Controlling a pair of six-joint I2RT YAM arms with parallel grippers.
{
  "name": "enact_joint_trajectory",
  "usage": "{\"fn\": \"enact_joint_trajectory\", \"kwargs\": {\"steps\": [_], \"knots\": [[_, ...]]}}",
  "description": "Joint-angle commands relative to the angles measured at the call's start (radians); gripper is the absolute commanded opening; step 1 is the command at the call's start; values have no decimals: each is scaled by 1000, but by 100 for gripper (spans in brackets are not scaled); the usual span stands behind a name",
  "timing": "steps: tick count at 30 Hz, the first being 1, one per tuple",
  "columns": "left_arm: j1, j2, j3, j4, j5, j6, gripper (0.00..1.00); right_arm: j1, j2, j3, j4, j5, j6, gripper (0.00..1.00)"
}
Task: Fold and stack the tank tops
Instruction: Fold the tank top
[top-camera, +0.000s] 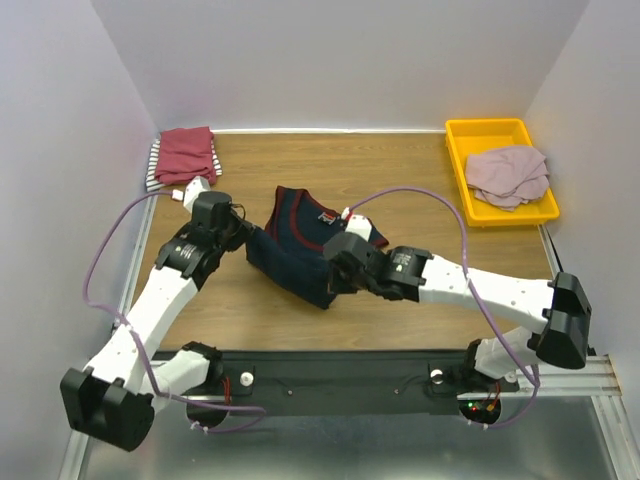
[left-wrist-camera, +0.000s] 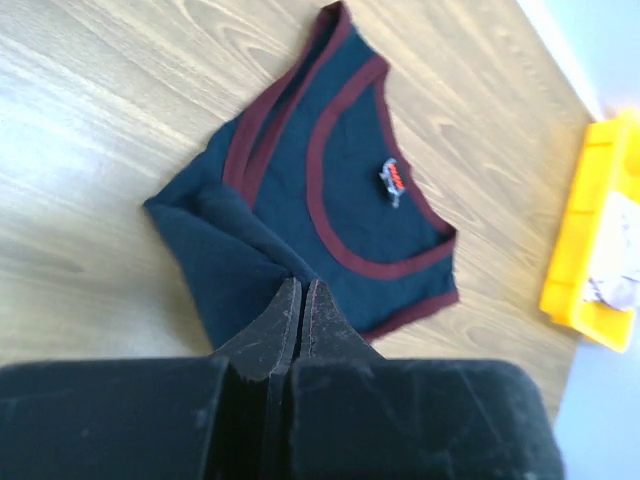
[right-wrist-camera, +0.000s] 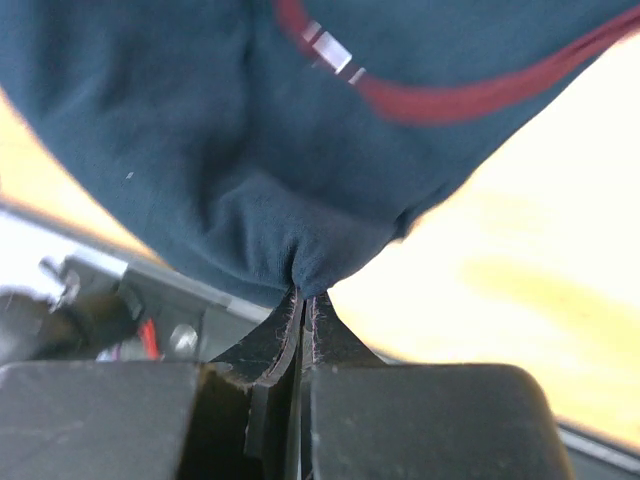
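The navy jersey (top-camera: 300, 235) with maroon trim lies partly folded in the middle of the table. My left gripper (top-camera: 244, 238) is shut on its left edge; in the left wrist view the closed tips (left-wrist-camera: 301, 286) sit on a raised fold of the jersey (left-wrist-camera: 340, 170). My right gripper (top-camera: 336, 277) is shut on the jersey's near right edge and lifts it; the right wrist view shows the cloth (right-wrist-camera: 200, 130) bunched into the closed tips (right-wrist-camera: 308, 296). A dark-red top (top-camera: 187, 153) lies folded on a striped one (top-camera: 154, 166) at the back left. A dusty-pink top (top-camera: 508, 172) lies crumpled in the tray.
The yellow plastic tray (top-camera: 470, 135) stands at the back right, also seen in the left wrist view (left-wrist-camera: 590, 250). Walls close the table at the back and sides. A black rail (top-camera: 330, 375) with the arm bases runs along the near edge.
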Motion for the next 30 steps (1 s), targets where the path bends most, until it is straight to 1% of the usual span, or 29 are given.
{"fn": "enact_joint_trajectory", "kwargs": {"steps": [1,7,9,15,19,20,23,24,25,28,29,30], "knots": [[38,53,47,164,44,21,0,-129,30,47,61,-34,-138,0],[58,185,93,272,64,-7,0,-264,84,94,99,-113,-242,0],[61,242,118,309,75,-12,0,-339,108,100,118,-146,-266,0],[61,403,177,422,128,-7,0,-428,162,90,168,-212,-299,0],[61,486,208,491,142,-7,0,-485,196,73,211,-237,-317,0],[61,501,214,508,142,-4,0,-515,211,68,234,-248,-322,0],[63,590,277,565,136,10,0,-569,243,57,270,-271,-331,0],[63,590,299,566,139,14,0,-583,251,56,279,-280,-332,0],[63,639,317,568,142,16,0,-607,260,57,286,-289,-334,0],[63,745,389,591,170,31,0,-635,296,62,303,-301,-340,0],[63,797,420,611,217,37,0,-650,302,67,309,-303,-343,0],[63,820,434,622,233,39,0,-655,320,67,313,-300,-345,1]]}}
